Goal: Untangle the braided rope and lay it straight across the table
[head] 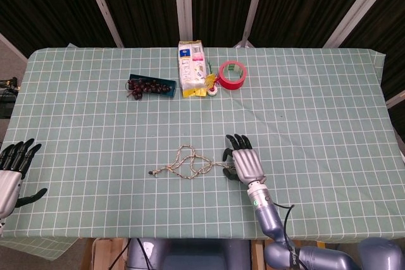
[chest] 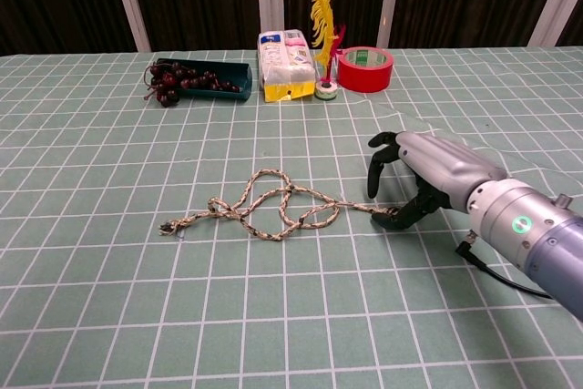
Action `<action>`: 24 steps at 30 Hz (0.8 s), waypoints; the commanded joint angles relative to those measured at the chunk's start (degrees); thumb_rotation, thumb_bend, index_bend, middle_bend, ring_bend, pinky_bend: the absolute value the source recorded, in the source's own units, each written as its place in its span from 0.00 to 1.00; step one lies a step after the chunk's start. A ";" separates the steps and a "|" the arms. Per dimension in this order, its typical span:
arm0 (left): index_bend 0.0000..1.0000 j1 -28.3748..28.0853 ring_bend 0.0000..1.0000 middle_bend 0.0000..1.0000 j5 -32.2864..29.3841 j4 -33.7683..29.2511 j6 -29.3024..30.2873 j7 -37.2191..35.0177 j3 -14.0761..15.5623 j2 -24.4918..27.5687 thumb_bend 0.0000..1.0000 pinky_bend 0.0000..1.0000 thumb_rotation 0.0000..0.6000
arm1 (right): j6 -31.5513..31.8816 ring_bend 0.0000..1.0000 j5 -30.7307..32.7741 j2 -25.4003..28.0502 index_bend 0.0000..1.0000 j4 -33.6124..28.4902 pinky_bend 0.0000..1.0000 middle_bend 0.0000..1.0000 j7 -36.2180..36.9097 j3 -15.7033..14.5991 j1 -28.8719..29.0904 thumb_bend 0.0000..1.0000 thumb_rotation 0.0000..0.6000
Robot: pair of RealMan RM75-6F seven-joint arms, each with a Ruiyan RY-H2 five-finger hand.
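The braided rope (head: 186, 164) lies in loose tangled loops on the green checked cloth near the table's front middle; in the chest view the rope (chest: 273, 211) runs from a frayed left end to a thin right end. My right hand (head: 243, 165) sits at that right end, fingers apart. Seen from the chest, the right hand (chest: 428, 175) arches over the rope's tip, fingers pointing down and thumb low behind the tip; no clear pinch shows. My left hand (head: 11, 172) hovers with fingers spread at the table's far left front edge, far from the rope.
A teal tray of dark grapes (head: 152, 86), a yellow-and-white packet (head: 190, 67) and a red tape roll (head: 232, 74) stand in a row at the back middle. A yellow feather-like item (chest: 321, 11) rises between packet and tape.
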 commanded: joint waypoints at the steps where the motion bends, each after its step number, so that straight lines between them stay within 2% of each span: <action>1: 0.03 0.02 0.00 0.00 0.00 -0.06 0.06 -0.10 0.01 0.06 0.04 0.00 1.00 | -0.18 0.00 0.66 -0.43 0.54 0.58 0.00 0.13 -0.22 0.08 0.14 0.34 1.00; 10: 0.03 0.08 0.00 0.00 -0.02 -0.05 0.24 -0.68 0.05 0.29 0.04 0.00 1.00 | -0.36 0.00 1.70 -1.34 0.56 1.19 0.00 0.13 -0.66 -0.06 0.44 0.41 1.00; 17: 0.03 0.15 0.00 0.00 0.10 -0.05 0.39 -0.79 0.17 0.44 0.04 0.00 1.00 | -0.18 0.00 2.30 -1.36 0.62 0.30 0.00 0.14 -1.55 -0.42 0.46 0.42 1.00; 24: 0.03 -0.04 0.00 0.00 0.67 -0.58 0.24 0.04 0.40 0.46 0.04 0.00 1.00 | 0.79 0.00 1.03 0.36 0.63 -2.84 0.00 0.14 -0.72 -0.80 -0.11 0.42 1.00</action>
